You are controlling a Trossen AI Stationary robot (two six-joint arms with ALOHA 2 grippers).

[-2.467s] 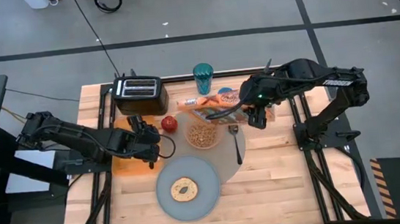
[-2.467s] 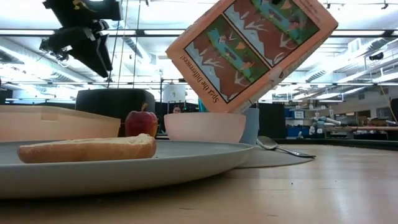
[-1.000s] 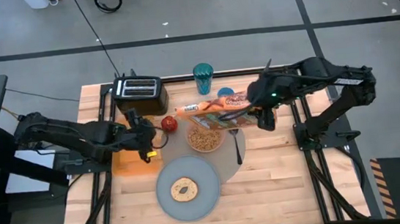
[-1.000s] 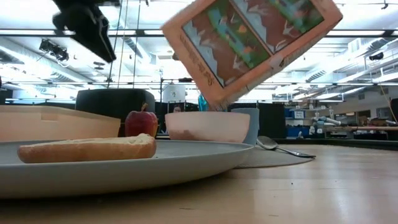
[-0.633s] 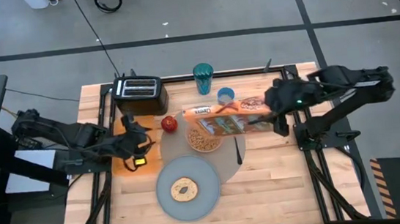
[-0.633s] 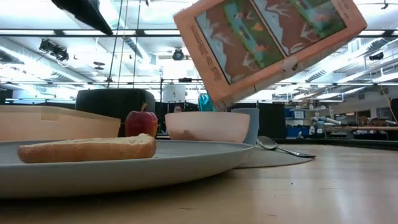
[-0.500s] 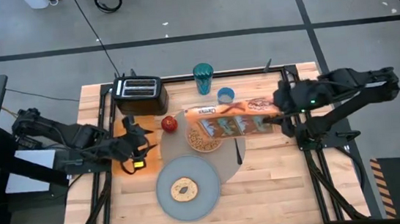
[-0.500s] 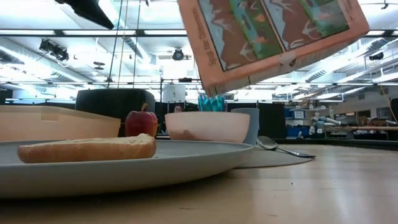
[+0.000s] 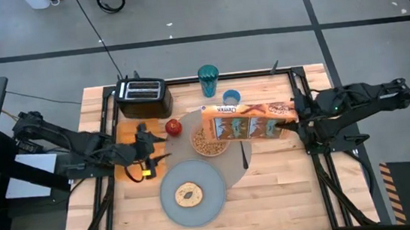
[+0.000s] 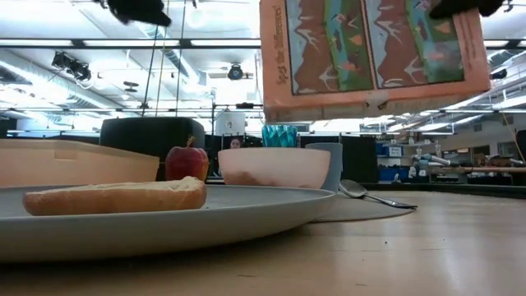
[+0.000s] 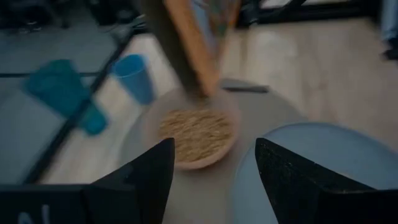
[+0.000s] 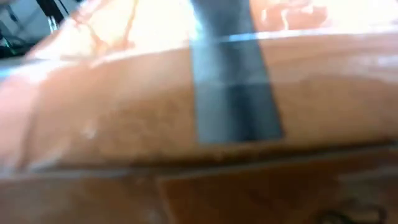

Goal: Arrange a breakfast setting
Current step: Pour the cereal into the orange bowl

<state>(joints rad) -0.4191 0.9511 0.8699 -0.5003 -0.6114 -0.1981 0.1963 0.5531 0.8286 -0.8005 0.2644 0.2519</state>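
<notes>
While the right gripper pinches the cereal box aloft over the bowl and spoon, the left gripper hovers spread beside the apple.

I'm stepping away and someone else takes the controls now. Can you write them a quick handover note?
Right gripper is shut on the orange cereal box, held in the air beside the pink bowl, which has cereal in it.
Left gripper is open and idle, left of the bowl near the red apple.
Bagel on plate; spoon on mat; light-blue cup behind.
Left: set the box down.
</notes>
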